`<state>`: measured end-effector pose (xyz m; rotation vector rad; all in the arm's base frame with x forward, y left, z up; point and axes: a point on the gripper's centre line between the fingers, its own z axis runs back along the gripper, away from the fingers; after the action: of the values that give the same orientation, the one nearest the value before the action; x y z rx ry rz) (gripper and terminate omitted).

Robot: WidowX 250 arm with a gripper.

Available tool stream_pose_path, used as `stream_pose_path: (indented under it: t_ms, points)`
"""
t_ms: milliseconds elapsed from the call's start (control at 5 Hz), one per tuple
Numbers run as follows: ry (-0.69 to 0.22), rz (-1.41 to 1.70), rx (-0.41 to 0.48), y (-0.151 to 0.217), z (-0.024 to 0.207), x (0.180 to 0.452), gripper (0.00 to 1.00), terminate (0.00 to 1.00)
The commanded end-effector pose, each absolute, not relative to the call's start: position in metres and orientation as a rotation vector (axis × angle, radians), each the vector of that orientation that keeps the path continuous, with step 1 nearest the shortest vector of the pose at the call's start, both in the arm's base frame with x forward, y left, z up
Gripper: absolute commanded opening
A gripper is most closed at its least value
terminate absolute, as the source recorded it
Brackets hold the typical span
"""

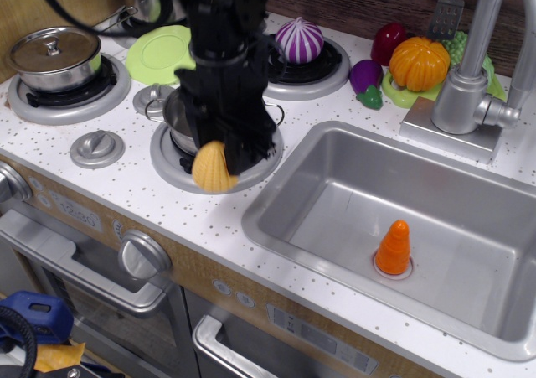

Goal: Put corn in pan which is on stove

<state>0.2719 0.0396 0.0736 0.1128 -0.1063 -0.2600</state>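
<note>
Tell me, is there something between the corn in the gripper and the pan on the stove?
Nothing visible does. The corn hangs in the gripper just in front of the pan, whose opening the arm mostly hides.

One corn (213,167), three steel pots (54,55), one orange cone (393,248), one pumpkin (419,63), one green plate (160,53).
</note>
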Motion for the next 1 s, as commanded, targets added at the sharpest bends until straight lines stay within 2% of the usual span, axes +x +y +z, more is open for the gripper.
stream_pose_path:
  t_ms: [0, 200, 400, 600, 800]
  points:
    - [-0.194, -0.363, 0.205, 0.061, 0.121, 0.309, 0.0, 0.0]
    - [-0.245, -0.425, 0.193, 0.077, 0.115, 0.332, 1.0, 0.0]
    - [-0.267, -0.469, 0.176, 0.087, 0.109, 0.353, 1.0, 0.0]
    - [-0.275, -0.489, 0.114, 0.095, 0.096, 0.37, 1.0, 0.0]
    - [-0.267, -0.479, 0.1, 0.097, 0.094, 0.373, 1.0, 0.0]
